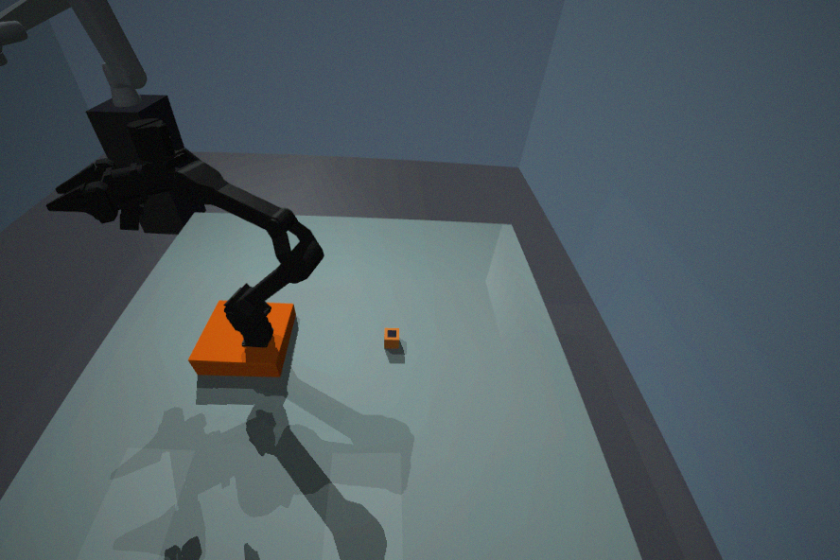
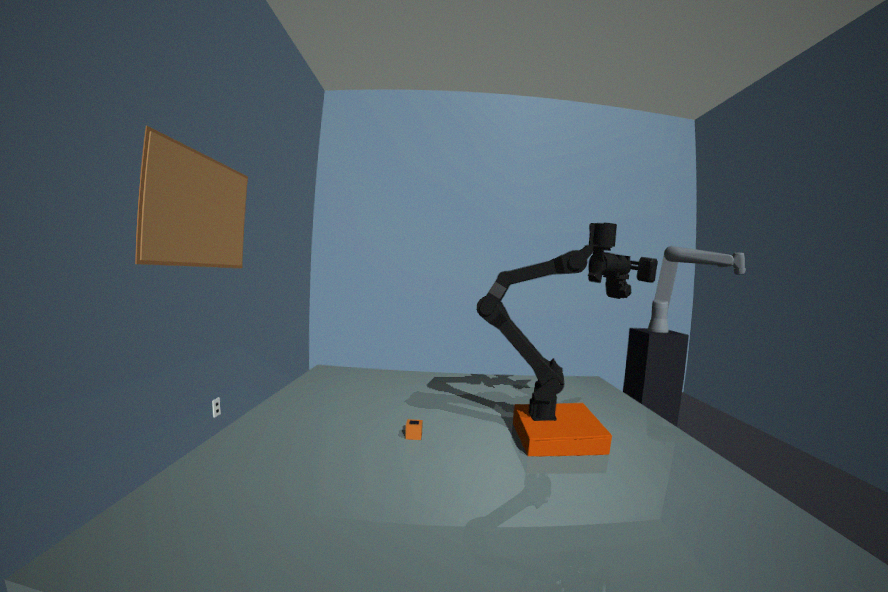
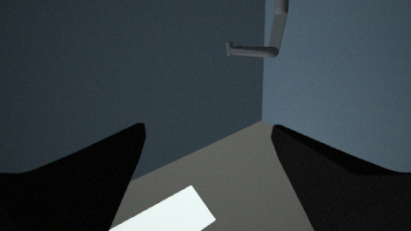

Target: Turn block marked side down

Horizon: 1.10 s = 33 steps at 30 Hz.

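The block (image 1: 392,343) (image 2: 414,432) is a small orange cube resting flat on the pale table (image 1: 474,428) (image 2: 250,502). Its marked side, with a dark square (image 1: 392,333) (image 2: 414,422), faces up. My gripper (image 1: 51,198) (image 3: 209,130) is open and empty, with its two black fingers wide apart in the wrist view. It is raised high above the table, far from the block, and points away from it. The block is not visible in the wrist view.
My arm stands on a large orange base (image 1: 217,343) (image 2: 570,445), beside the block. A grey arm (image 1: 120,59) (image 2: 700,256) (image 3: 254,51) stands on a dark pedestal (image 1: 131,131) (image 2: 654,370) beyond the table. A brown board (image 2: 190,209) hangs on a wall.
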Motion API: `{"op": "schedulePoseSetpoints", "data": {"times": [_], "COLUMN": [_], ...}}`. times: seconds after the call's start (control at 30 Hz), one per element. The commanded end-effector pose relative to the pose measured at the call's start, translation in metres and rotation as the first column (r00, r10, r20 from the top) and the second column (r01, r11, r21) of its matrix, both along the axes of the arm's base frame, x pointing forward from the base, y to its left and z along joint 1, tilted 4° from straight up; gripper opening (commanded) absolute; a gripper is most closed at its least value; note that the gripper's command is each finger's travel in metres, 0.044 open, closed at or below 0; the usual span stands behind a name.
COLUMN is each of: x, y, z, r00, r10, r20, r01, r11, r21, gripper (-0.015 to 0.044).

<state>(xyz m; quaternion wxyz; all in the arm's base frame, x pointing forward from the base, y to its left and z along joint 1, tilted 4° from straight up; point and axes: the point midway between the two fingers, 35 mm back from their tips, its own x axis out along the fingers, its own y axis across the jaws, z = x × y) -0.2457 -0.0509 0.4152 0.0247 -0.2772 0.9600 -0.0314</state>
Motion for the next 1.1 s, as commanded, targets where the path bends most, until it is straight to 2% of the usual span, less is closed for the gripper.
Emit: {"op": "schedulePoseSetpoints", "data": {"times": [0.0,0.17,0.3,0.43,0.6,0.7,0.8,0.93,1.07], "x": [-0.001,-0.021,-0.030,-0.024,0.004,0.033,0.070,0.118,0.180], "y": [0.002,0.056,0.114,0.177,0.252,0.293,0.327,0.359,0.386], "z": [0.000,-0.009,-0.024,-0.041,-0.064,-0.081,-0.099,-0.119,-0.139], "r00": [1.000,0.958,0.857,0.714,0.523,0.413,0.319,0.253,0.239], "r10": [-0.009,-0.222,-0.373,-0.476,-0.513,-0.492,-0.443,-0.365,-0.275], "r20": [0.005,0.182,0.355,0.513,0.681,0.766,0.838,0.896,0.931], "r01": [0.009,0.255,0.488,0.694,0.841,0.851,0.789,0.630,0.349], "r11": [1.000,0.948,0.808,0.573,0.180,-0.092,-0.366,-0.641,-0.871], "r21": [-0.007,-0.188,-0.329,-0.435,-0.510,-0.517,-0.494,-0.439,-0.346], "gripper": [0.0426,0.0440,0.0440,0.0440,0.0440,0.0440,0.0440,0.0440,0.0440]}}
